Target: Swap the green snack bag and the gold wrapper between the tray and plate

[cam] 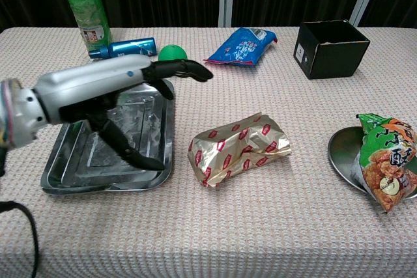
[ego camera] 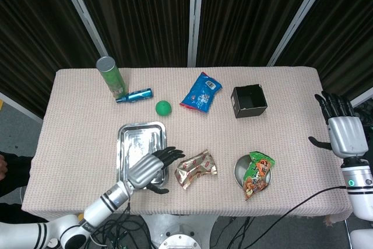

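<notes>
Gold wrapper beside left hand

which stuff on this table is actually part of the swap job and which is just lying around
Job: green snack bag, plate, gold wrapper, tray, left hand.

Lying about: green can, blue tube, green ball, blue snack bag, black box.

The left hand hides much of the tray and green ball. The chest view's right edge cuts off the plate.
</notes>
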Robot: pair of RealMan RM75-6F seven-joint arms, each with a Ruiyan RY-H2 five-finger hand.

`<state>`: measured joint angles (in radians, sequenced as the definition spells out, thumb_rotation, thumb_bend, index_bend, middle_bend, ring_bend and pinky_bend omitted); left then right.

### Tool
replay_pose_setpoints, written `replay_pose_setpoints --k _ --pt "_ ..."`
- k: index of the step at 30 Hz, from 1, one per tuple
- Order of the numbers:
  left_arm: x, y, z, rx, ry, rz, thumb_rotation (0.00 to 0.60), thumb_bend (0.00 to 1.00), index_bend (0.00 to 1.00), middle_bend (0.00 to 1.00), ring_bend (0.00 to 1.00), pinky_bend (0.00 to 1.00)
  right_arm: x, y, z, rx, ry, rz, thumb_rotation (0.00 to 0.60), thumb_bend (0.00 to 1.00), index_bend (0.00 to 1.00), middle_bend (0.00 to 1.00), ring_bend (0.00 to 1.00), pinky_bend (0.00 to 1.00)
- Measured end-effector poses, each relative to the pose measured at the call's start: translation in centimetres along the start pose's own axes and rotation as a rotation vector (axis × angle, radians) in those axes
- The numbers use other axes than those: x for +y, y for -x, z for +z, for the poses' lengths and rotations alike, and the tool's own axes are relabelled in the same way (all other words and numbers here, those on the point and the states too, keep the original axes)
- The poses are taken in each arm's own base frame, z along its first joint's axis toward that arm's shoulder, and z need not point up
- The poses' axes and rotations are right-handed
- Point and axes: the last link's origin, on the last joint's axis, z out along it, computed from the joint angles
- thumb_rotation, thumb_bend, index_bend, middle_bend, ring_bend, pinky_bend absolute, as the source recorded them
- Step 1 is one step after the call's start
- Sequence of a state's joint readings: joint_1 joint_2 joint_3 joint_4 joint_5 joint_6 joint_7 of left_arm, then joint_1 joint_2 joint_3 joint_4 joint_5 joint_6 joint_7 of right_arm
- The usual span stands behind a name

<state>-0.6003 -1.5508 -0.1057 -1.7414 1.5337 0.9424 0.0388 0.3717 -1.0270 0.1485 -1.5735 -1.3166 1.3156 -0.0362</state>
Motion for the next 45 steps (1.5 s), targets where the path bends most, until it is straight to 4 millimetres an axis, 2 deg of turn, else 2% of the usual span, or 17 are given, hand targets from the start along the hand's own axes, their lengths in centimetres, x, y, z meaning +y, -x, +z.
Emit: replay_pose_setpoints --k 7,13,20,27,32,37,41,45 --pt "2.1 1.4 4.8 -0.019 0.018 0.034 0.6 0.0 0.1 0.08 0.03 0.17 1.8 0.0 0.1 0.004 0.041 0.023 0.6 0.0 0.0 0.02 0.0 0.04" --pt "2.6 2.9 7.2 -0.034 -0.016 0.08 0.6 0.0 0.1 0.09 0.03 0.18 2.8 -0.7 -0.5 0.035 0.055 0.031 0.6 0.0 0.0 0.02 0.0 0.04" --pt "3.1 4.5 8.6 -0.065 -0.076 0.045 0.6 0.0 0.1 0.11 0.07 0.24 3.6 -0.9 -1.0 0.037 0.069 0.035 0.6 0.0 0.0 0.01 0.0 0.04" --pt "2.6 5.2 9.4 -0.061 -0.125 0.115 0.6 0.0 0.1 0.15 0.14 0.33 3.7 -1.0 -1.1 0.041 0.064 0.032 0.6 0.0 0.0 0.01 0.0 0.04" --pt "2.4 6.0 9.4 -0.078 -0.147 0.149 0.6 0.03 0.15 0.24 0.23 0.43 3.7 -0.8 -1.0 0.032 0.062 0.034 0.6 0.0 0.0 0.01 0.0 0.04" --pt "2.6 6.2 9.4 -0.044 -0.14 0.172 0.6 0.18 0.29 0.42 0.4 0.59 3.8 -0.7 -1.0 0.024 0.068 0.039 0.6 0.0 0.0 0.01 0.0 0.04" --pt "2.8 6.2 9.5 0.004 -0.131 0.163 0.6 0.3 0.38 0.5 0.48 0.66 4.0 -0.7 -1.0 0.027 0.077 0.04 0.6 0.0 0.0 0.01 0.0 0.04" --pt "3.0 5.5 9.5 0.07 -0.11 0.157 0.6 0.34 0.42 0.54 0.52 0.7 4.2 -0.7 -1.0 0.022 0.084 0.042 0.6 0.0 0.0 0.01 0.0 0.04"
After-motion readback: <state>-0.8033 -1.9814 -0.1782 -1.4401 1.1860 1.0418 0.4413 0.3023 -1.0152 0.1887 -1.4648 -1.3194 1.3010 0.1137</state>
